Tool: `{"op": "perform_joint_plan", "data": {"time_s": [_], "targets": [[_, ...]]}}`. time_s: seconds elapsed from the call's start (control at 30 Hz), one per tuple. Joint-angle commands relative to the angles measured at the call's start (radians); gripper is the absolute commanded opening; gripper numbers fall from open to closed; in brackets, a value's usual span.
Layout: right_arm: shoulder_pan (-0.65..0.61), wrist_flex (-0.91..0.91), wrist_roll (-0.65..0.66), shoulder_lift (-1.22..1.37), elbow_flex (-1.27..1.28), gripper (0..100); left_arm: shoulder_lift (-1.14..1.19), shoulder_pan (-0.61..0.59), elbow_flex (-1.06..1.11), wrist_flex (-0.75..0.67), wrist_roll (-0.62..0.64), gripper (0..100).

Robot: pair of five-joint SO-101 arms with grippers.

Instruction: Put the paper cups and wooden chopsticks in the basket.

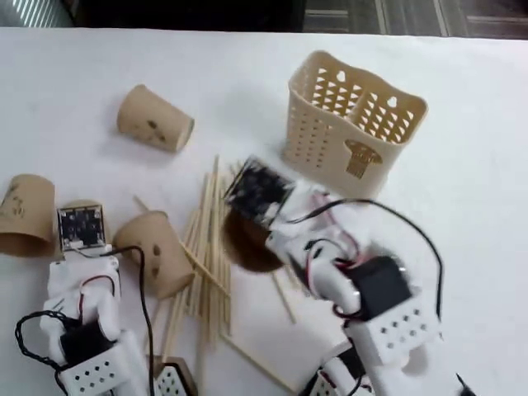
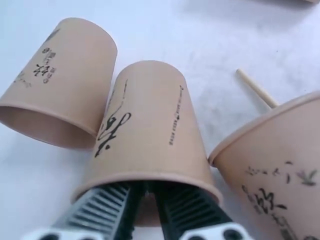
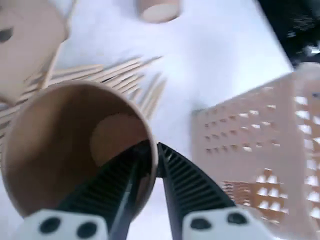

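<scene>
The right claw (image 3: 152,147) is seen clamped on the rim of a held cup (image 3: 65,140), with one finger inside the mouth and the other outside the wall. In the high view this held cup (image 1: 247,247) is found at the edge of the scattered wooden chopsticks (image 1: 210,256), between them and the basket (image 1: 330,140). The basket stands upright on the white worktop (image 1: 74,82) (its walls are perforated).

The left claw (image 2: 147,187) is placed at the rim of a second cup (image 2: 145,125), which lies on its side. Whether it is closed on that rim cannot be told. A far-left cup (image 2: 60,80) lies just beside the second cup, also on its side. On the other side, a near cup (image 2: 275,160) is seen close by, next to a stray chopstick (image 2: 255,87).

A lone cup (image 1: 154,118) lies on its side farther back, well apart from the others.
</scene>
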Motion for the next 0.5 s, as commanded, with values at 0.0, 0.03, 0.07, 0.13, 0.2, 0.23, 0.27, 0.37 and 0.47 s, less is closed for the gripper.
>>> {"op": "perform_joint_plan", "data": {"time_s": [0.0,0.03,0.07,0.13,0.2,0.23,0.27,0.37,0.47], "targets": [[0.085,-0.001,0.008,-0.018,-0.135,1.9,-0.008,0.010,-0.011,-0.020,-0.003,2],[0.105,-0.013,0.002,-0.018,-0.160,1.9,-0.008,0.010,-0.011,-0.020,-0.003,2],[0.130,-0.030,-0.002,-0.018,-0.180,1.9,-0.008,0.010,-0.011,-0.020,-0.003,2],[0.183,-0.077,-0.002,-0.018,-0.209,1.9,-0.008,0.010,-0.011,-0.020,-0.003,2],[0.236,-0.143,-0.028,-0.016,-0.219,1.9,-0.008,0.010,-0.011,-0.020,-0.003,2],[0.260,-0.177,-0.057,-0.016,-0.219,1.9,-0.008,0.010,-0.011,-0.020,-0.003,2],[0.285,-0.208,-0.080,-0.016,-0.219,1.9,-0.008,0.010,-0.011,-0.020,-0.003,2],[0.334,-0.272,-0.121,-0.007,-0.221,1.9,-0.008,0.010,-0.011,-0.020,-0.003,2],[0.377,-0.334,-0.121,0.039,-0.221,1.9,-0.008,0.010,-0.011,-0.020,-0.002,2]]}}
